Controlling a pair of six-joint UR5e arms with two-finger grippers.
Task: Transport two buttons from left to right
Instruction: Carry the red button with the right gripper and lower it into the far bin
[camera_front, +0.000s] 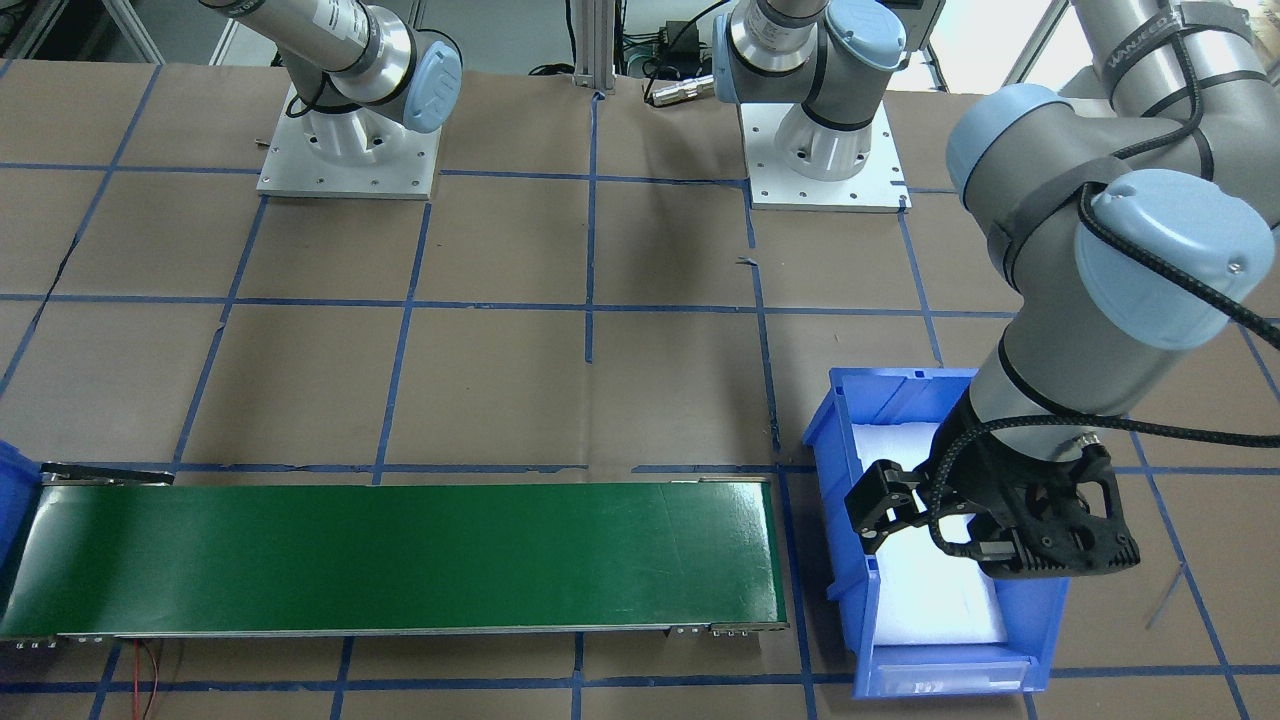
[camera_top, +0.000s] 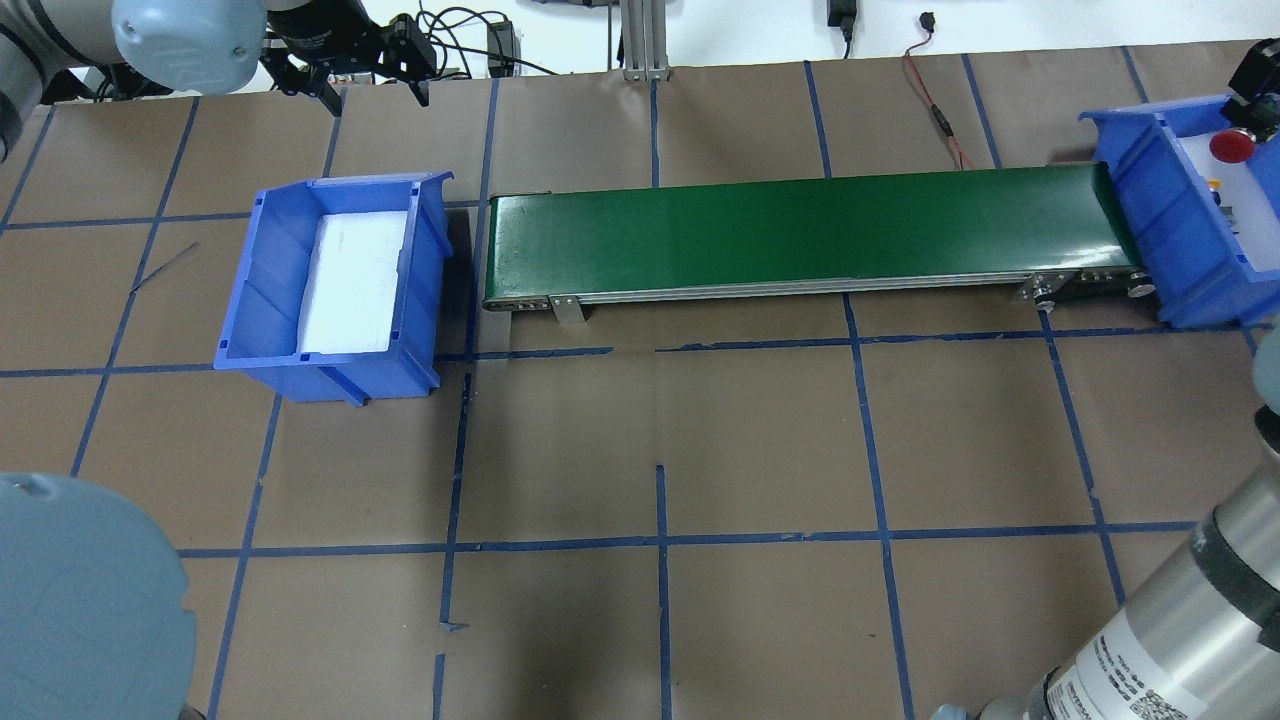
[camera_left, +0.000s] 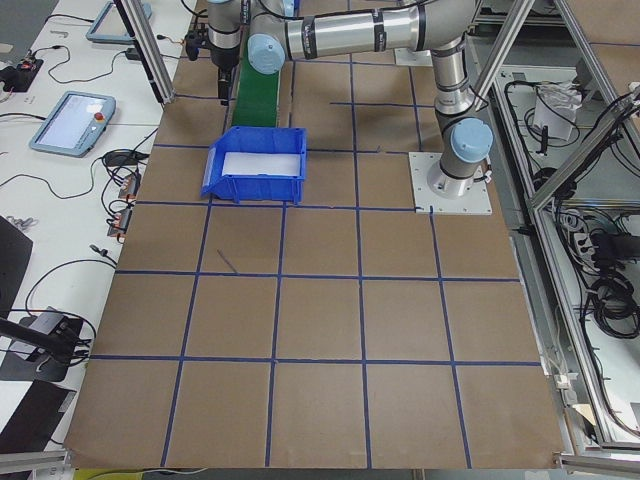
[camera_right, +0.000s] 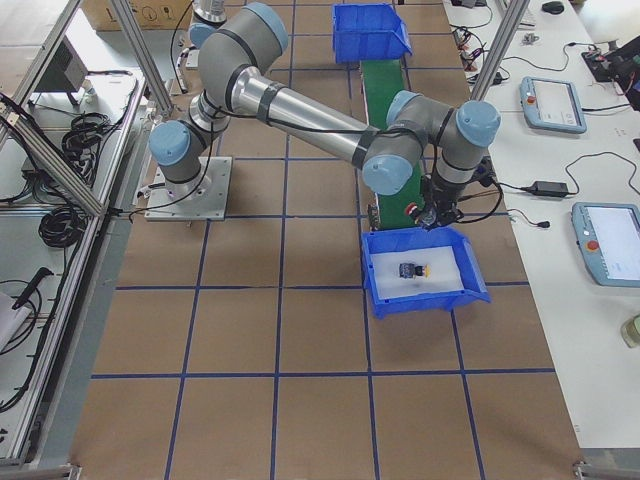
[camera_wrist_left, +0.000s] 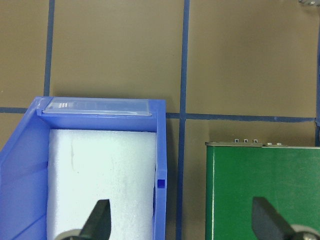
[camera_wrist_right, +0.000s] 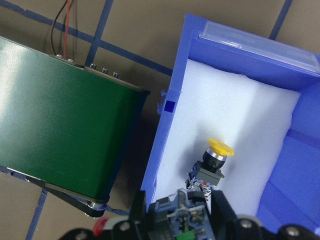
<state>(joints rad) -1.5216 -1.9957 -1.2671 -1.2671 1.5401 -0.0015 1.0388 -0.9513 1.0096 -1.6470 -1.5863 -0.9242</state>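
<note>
Over the blue plastic bin (camera_wrist_right: 170, 107), the right tool (camera_wrist_right: 182, 215) grips the red-capped push-button (camera_top: 1232, 145); better to lower it onto bare white foam (camera_wrist_right: 240, 115), clear of the yellow-capped push-button (camera_wrist_right: 215, 160), before releasing; the left tool (camera_wrist_left: 181, 217) gapes empty.

Brown table (camera_left: 320, 320) gridded with blue tape, aluminium frame post (camera_top: 643, 40), white side bench (camera_right: 592, 372).

In the right wrist view the red-capped button (camera_wrist_right: 182, 220) between the right hand's (camera_wrist_right: 181, 214) fingers (camera_wrist_right: 223, 212) is cut off by the bottom edge. Overhead, the right bin (camera_top: 1150, 200) runs off the right edge and the yellow-capped button (camera_top: 1213, 185) in it is a mere speck. The left hand (camera_wrist_left: 182, 222) shows only two clipped fingertips (camera_wrist_left: 100, 220) in its wrist view, and from the front it hides part of the left bin (camera_front: 835, 450)
</note>
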